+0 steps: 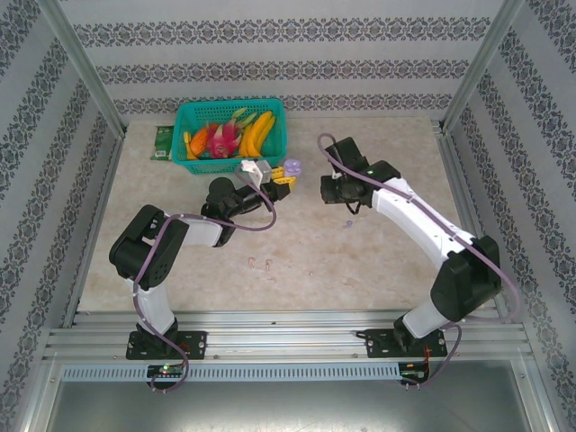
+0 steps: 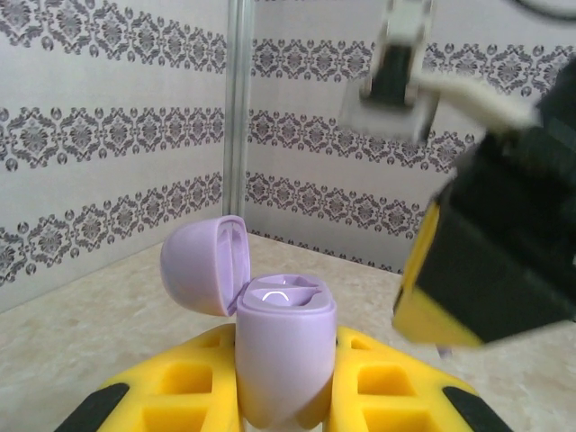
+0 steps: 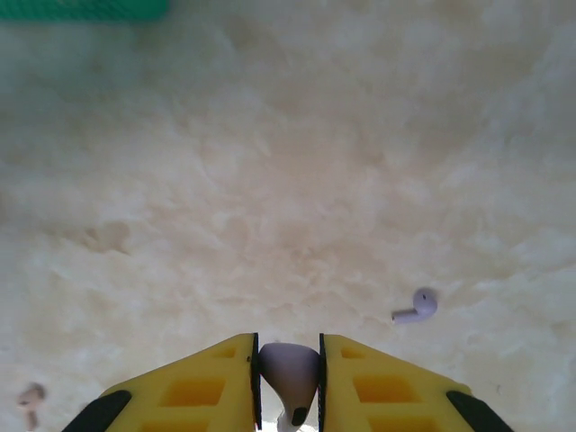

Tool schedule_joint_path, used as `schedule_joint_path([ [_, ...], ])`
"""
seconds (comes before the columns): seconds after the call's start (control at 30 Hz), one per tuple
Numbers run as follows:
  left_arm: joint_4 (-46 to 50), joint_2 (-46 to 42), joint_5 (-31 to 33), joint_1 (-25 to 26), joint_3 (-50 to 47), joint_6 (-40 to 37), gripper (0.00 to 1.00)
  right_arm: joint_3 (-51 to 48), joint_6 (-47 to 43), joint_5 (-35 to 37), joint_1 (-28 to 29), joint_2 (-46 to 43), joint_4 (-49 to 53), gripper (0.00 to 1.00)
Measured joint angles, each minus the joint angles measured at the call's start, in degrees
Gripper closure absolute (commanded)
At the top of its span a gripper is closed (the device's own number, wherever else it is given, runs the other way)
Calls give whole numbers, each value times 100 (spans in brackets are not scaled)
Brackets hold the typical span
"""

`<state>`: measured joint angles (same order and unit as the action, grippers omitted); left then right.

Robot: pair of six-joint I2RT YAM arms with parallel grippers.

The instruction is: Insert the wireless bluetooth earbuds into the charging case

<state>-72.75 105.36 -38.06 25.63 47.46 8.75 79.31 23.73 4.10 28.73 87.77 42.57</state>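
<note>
Top view: we look steeply down from above and behind the arm bases (image 1: 166, 342) (far back, whole table (image 1: 306, 243) in frame), with the green basket (image 1: 229, 135) at the far side.

Left wrist: we sit just nearside of the basket, facing level at the patterned wall (image 2: 108, 135), close over the left gripper (image 2: 286, 360).

Right wrist: we face down on tabletop right of the basket, its rim in our top-left corner. This ground is shared with the top view.
</note>
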Motion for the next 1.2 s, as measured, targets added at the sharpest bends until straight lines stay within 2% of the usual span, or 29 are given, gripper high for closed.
schedule_joint_path([
  [0.27,426,-160,-98,168,131,-518,100,380,-52,-4,2,-715,-107,77],
  [0.53,1047,-424,-92,437,621,-1248,100,203,-177,-79,48,-1373,-887,76],
  [0.83,1198,-450,-72,518,892,-1351,100,-341,-293,-256,179,-1692,-1923,75],
  [1.2,1215,-450,-74,616,997,-1349,100,-599,-264,-417,269,-1655,-2514,75],
])
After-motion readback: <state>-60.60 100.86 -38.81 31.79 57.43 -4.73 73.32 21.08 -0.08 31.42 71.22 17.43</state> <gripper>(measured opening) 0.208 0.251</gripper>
